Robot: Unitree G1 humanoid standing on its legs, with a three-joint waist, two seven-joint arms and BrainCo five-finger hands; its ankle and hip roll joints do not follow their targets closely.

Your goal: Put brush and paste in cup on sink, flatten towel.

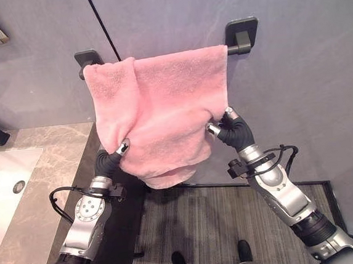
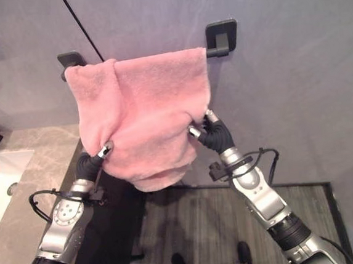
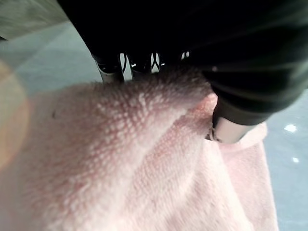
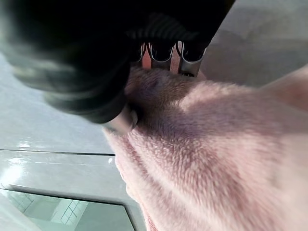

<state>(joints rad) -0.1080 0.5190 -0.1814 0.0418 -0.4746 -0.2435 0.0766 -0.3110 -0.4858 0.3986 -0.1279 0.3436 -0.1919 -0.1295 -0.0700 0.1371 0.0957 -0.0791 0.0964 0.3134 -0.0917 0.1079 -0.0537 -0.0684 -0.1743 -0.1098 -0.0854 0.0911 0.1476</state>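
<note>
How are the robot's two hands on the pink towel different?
The left hand grips the pink towel low on its left edge; the right hand grips the right edge, higher up. The towel bunches and folds toward the left hand, while toward the right hand it hangs smoother from the towel bar. Both hands pinch the cloth between thumb and fingers, and both wear a dark ribbed cover.

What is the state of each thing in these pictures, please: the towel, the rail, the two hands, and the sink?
pink towel: draped over the rail, bunched and creased, not flat, pinched at both side edges.
towel rail: fixed to the wall, carrying the towel.
left hand: shut on the towel's left edge.
right hand: shut on the towel's right edge.
white sink: basin bare where visible, drain open.
</note>
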